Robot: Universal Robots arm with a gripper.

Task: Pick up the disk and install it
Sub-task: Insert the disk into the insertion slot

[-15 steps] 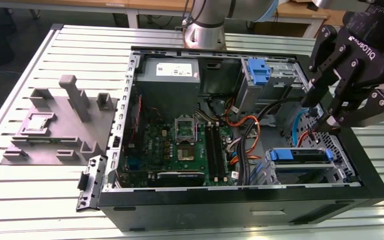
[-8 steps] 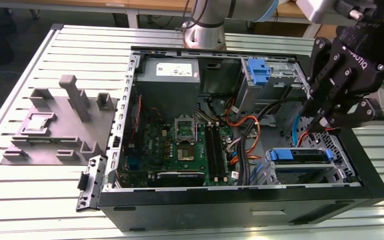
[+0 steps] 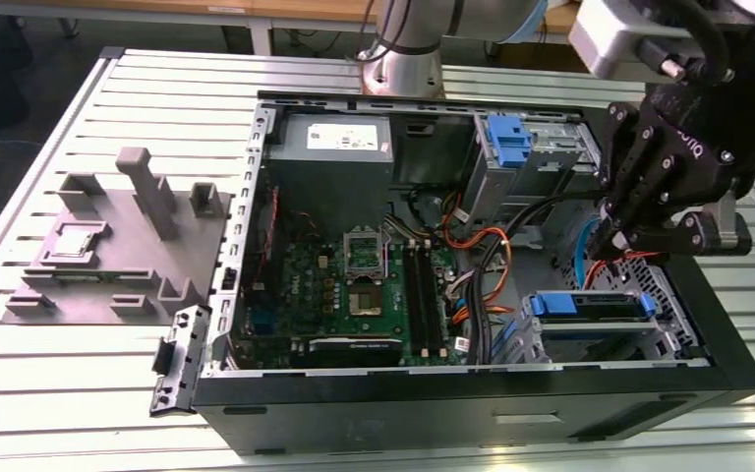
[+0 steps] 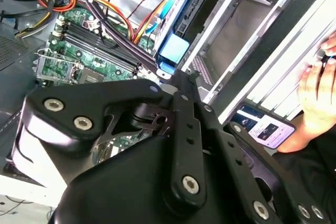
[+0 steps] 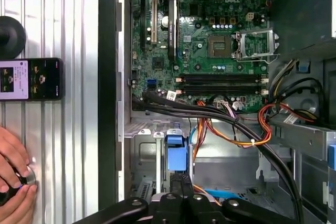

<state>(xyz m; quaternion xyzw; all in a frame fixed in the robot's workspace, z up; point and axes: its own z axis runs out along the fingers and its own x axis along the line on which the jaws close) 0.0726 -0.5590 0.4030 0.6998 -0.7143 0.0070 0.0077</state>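
The disk [image 3: 588, 305] sits edge-on in the silver drive cage [image 3: 535, 339] at the front corner of the open computer case, on the exterior view's right. Its blue carrier edge faces up. In both wrist views it shows as a blue strip [image 4: 173, 48] [image 5: 177, 153] between the cage walls. My gripper [image 3: 613, 241] hangs just above that blue edge with its black fingertips drawn together [image 4: 181, 80] [image 5: 178, 179], shut, and nothing shows between them. Whether the tips touch the disk I cannot tell.
A second blue carrier [image 3: 509, 138] stands at the case's far end. Orange and black cables [image 5: 236, 124] run beside the cage, next to the green motherboard [image 3: 351, 285]. A grey fixture block [image 3: 102, 246] lies on the slatted table. A person's hand [image 5: 13, 177] and a phone [image 5: 31, 80] are outside the case wall.
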